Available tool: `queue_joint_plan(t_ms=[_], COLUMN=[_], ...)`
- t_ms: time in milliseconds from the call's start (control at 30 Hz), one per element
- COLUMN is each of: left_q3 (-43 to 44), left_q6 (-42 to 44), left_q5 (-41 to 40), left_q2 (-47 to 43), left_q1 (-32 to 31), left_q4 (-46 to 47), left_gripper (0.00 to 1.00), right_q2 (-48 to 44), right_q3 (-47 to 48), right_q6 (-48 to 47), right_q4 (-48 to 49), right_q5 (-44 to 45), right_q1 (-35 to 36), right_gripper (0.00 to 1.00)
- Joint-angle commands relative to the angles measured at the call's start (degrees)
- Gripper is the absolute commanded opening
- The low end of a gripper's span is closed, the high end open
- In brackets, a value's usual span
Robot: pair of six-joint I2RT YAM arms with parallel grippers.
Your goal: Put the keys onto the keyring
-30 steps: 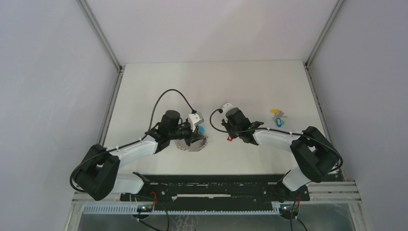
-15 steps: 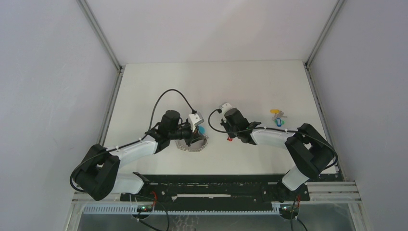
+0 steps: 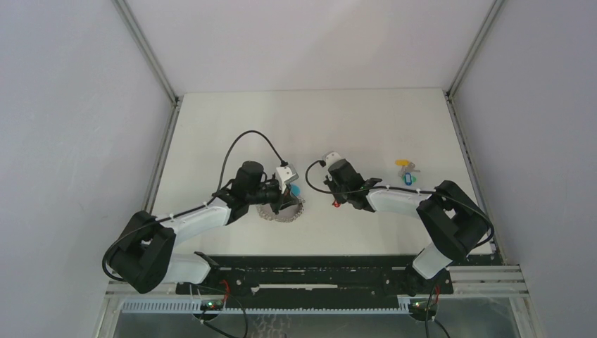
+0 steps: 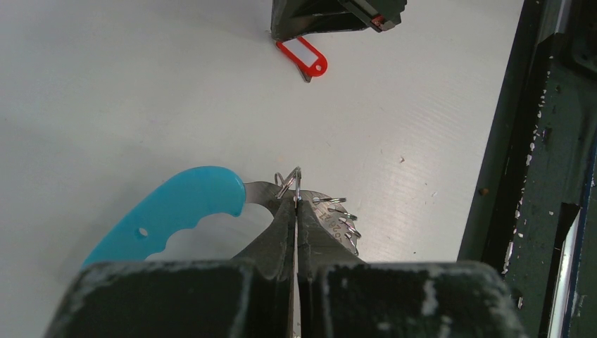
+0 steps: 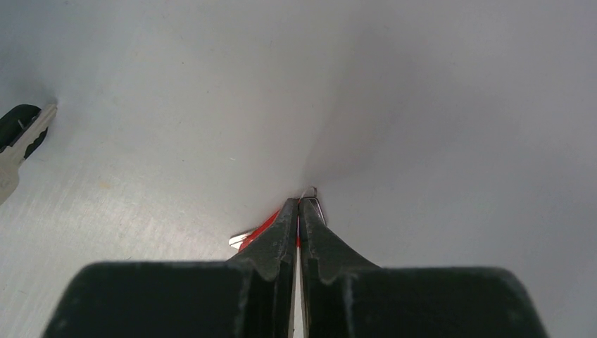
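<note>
The keyring (image 3: 280, 211) lies at mid-table, a round metal plate edged with small wire rings, with a bright blue handle. My left gripper (image 3: 287, 200) is shut on it. In the left wrist view its jaws (image 4: 297, 201) pinch a small wire loop at the metal part (image 4: 336, 217), beside the blue handle (image 4: 169, 218). My right gripper (image 3: 336, 201) is shut on the red key (image 3: 336, 204), low over the table to the right of the keyring. The right wrist view shows its jaws (image 5: 298, 204) closed on the red head (image 5: 262, 229). The left wrist view also shows the red key (image 4: 303, 56).
The yellow key (image 3: 402, 163) and the blue-teal key (image 3: 406, 180) lie together at the right of the table, behind my right forearm. A small dark and silver object (image 5: 20, 137) shows at the left edge of the right wrist view. The dark rail (image 4: 542, 176) runs along the near edge.
My right arm's elbow has shifted a little to the left while its gripper stays over the red key. The left arm and the keyring have not moved.
</note>
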Motion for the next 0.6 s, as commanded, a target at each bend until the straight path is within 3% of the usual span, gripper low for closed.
queue_joint_plan(t_ms=[0,233,567], left_q3=[1.9,1.9,1.9], left_q6=[-0.6,-0.7,-0.7], left_q5=[1.8,1.9,2.1], left_q2=[-0.5,-0.6,-0.9], left_q1=[-0.1,-0.2,-0.1], left_q4=[3.2,3.1,2.6], left_gripper=[0.00,0.00,0.00], right_q2=[0.0,0.5,6.0], right_q3=[1.5,10.7,21.6], right_q6=[1.9,2.3,4.3], right_q4=[-1.9,-18.8,-36.9], right_q5=[0.2,-1.0,-13.5], right_q1=[0.4,0.3,-3.6], right_gripper=[0.00,0.00,0.00])
